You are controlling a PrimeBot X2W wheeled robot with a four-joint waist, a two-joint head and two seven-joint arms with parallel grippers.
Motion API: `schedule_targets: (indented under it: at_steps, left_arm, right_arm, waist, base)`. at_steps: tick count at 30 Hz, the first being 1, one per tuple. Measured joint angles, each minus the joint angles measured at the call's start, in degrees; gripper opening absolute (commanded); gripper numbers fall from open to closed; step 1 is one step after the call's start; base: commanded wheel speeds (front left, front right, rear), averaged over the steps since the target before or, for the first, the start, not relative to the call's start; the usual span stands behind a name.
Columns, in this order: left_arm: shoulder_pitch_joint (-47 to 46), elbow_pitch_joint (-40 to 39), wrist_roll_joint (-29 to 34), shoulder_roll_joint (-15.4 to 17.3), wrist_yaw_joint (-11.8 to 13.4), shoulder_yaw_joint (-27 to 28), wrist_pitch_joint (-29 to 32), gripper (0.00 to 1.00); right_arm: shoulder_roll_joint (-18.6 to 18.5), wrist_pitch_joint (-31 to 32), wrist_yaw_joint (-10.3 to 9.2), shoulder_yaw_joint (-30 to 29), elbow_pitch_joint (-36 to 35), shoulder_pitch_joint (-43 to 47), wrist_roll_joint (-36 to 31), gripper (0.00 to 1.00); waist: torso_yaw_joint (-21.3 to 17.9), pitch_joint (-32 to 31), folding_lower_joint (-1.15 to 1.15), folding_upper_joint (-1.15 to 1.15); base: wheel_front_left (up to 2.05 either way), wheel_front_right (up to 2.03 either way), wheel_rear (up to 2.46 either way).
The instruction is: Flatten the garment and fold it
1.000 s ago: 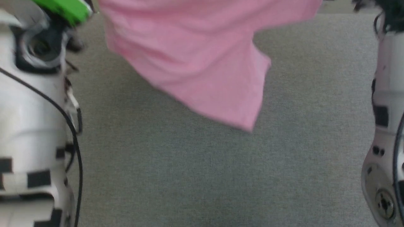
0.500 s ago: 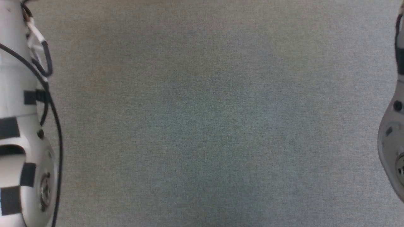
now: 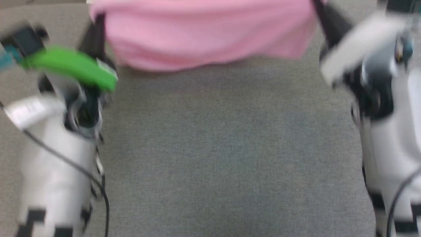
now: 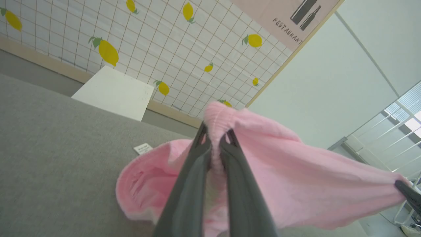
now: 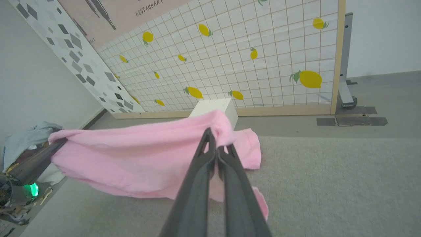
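Note:
The pink garment point(image 3: 207, 36) hangs stretched between my two grippers over the grey table, across the top of the head view. My left gripper point(image 4: 215, 136) is shut on its gathered waistband edge, with pink cloth bunched above the fingertips. My right gripper point(image 5: 217, 140) is shut on the other corner of the garment point(image 5: 138, 158), whose lower part drapes onto the table. A small white tag point(image 4: 143, 148) shows near the cloth in the left wrist view. The right wrist view also catches the left gripper's fingers point(image 5: 33, 163) holding the far end.
The grey fabric table point(image 3: 217, 158) spreads below the garment. A white box point(image 5: 215, 107) stands beyond the table's far edge, before a lemon-patterned wall panel point(image 5: 263, 56). A pile of pale cloth point(image 5: 26, 138) lies at the left in the right wrist view.
The head camera has shifted between frames. Half a second ago the garment and grippers were out of the head view; now the garment is back at the top, stretched wide between both grippers.

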Motion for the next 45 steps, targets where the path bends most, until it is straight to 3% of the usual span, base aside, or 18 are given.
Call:
schedule_targets:
  at_steps: [8,17,26,31,35,45]
  left_arm:
    - [23.9,-6.7,3.0,1.6,1.0,-5.8,-2.6,0.00]
    - [42.3,-12.7,3.8,3.0,8.0,-8.0,0.3,0.00]
    - [56.0,-21.3,3.6,7.5,16.4,-7.9,8.2,0.00]
    - [58.0,-28.1,1.3,7.9,17.3,-6.0,9.0,0.00]
    - [56.0,-31.9,-2.7,5.6,16.4,-4.8,9.1,0.00]
    - [41.1,-32.6,-6.1,3.6,15.2,-4.3,12.9,0.00]
  right_arm:
    - [-2.0,5.1,-0.01,-1.0,-14.4,29.1,7.2,0.00]
    - [-1.2,17.7,0.00,-3.3,-24.2,53.8,9.9,0.00]
    - [1.4,31.4,0.00,-5.8,-33.8,66.2,10.8,0.00]
    - [2.2,32.6,0.00,-7.7,-38.4,65.3,10.7,0.00]
    - [2.2,31.3,0.00,-8.2,-38.6,57.3,8.3,0.00]
    - [0.8,28.9,0.00,-7.1,-26.4,31.5,1.0,0.00]
  waist:
    - [0.4,-6.0,-0.01,0.00]
    - [1.0,-13.5,-0.01,0.00]
    - [0.6,-17.0,-0.01,0.00]
    - [0.3,-16.6,-0.01,0.00]
    - [0.3,-15.6,-0.01,0.00]
    - [0.9,-9.9,-0.01,0.00]
  base:
    - [0.00,0.00,0.00]
    - [0.00,0.00,0.00]
    - [0.00,0.00,0.00]
    - [0.00,0.00,0.00]
    - [0.00,0.00,0.00]
    - [0.00,0.00,0.00]
